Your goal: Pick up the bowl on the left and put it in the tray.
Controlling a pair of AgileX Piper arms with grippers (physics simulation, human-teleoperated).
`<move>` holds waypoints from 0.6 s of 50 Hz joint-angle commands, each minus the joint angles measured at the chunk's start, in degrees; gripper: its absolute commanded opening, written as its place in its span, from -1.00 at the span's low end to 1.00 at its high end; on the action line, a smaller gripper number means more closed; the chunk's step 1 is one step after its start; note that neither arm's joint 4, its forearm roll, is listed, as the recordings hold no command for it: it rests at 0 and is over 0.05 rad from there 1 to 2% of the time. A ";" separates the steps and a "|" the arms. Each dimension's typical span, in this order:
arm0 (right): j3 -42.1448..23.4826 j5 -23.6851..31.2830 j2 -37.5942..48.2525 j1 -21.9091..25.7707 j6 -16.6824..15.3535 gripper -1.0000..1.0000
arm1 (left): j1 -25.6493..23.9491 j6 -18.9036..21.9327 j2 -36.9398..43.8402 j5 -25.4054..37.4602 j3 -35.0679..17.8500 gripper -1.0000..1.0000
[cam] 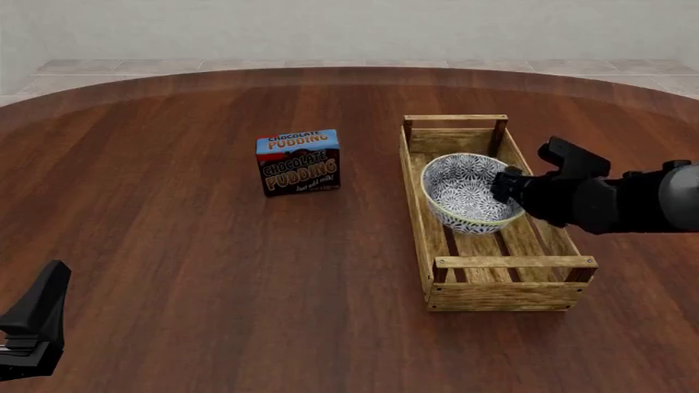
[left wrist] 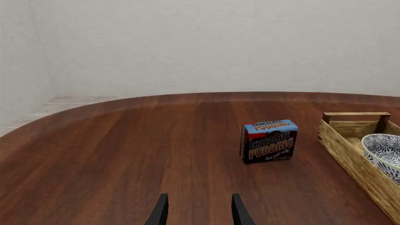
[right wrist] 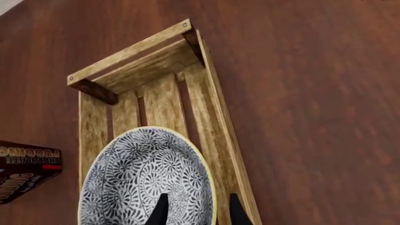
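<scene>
Low at the near left corner of the front view sits the left tool (cam: 33, 323), parked well apart from everything; its wrist view shows the 2 fingers spread with nothing but bare bench (cam: 164, 246) between them. Further out, the right tool (cam: 511, 187) reaches in from the right and has its fingers open around the bowl's right-hand rim — the right wrist view shows one finger inside the rim and one outside it. The bowl is already in the tray (cam: 508, 282), over the far half of the slatted floor, tipped so its patterned inside faces the camera. Whether its base touches the slats cannot be told from these views.

The main risk, as a judgement, lies in the withdrawal. With the fingers already open, the tipped bowl could rock or roll against the tray's right wall. A sideways pull on withdrawal could catch the rim and drag the bowl — or shift the light tray itself. The pudding box (cam: 298, 161) stands left of the tray, well apart, and looks out of harm's way.
</scene>
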 commanded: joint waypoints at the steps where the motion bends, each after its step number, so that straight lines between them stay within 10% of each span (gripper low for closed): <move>1: 0.68 0.37 0.35 -0.25 -0.45 1.00 | 0.00 0.00 0.00 0.00 0.00 1.00; 30: 1.30 2.46 -4.15 -0.45 -0.11 1.00 | 0.00 0.00 0.00 0.00 0.00 1.00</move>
